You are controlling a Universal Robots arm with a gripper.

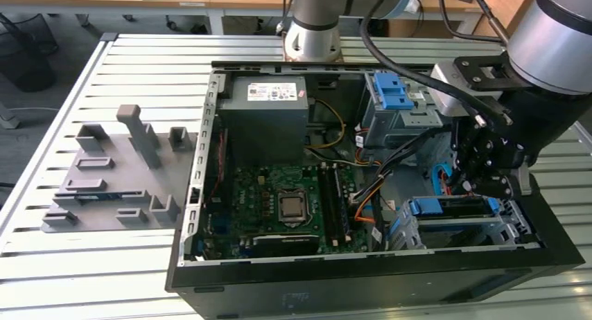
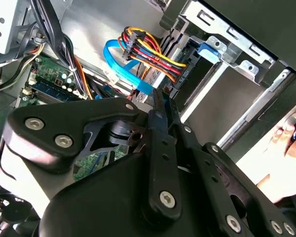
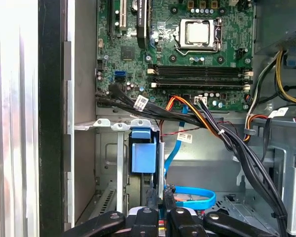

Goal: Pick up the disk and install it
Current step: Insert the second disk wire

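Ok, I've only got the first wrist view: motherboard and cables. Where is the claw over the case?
Observer: In the exterior view the claw hangs over the drive cage, in the case's near corner on the exterior view's right.
Operator: What's under it?
Observer: The disk, with its blue bracket, sits in that cage just below the claw.
Operator: Anything outside the case?
Observer: A grey holder plate lies on the table, to the exterior view's left of the case.
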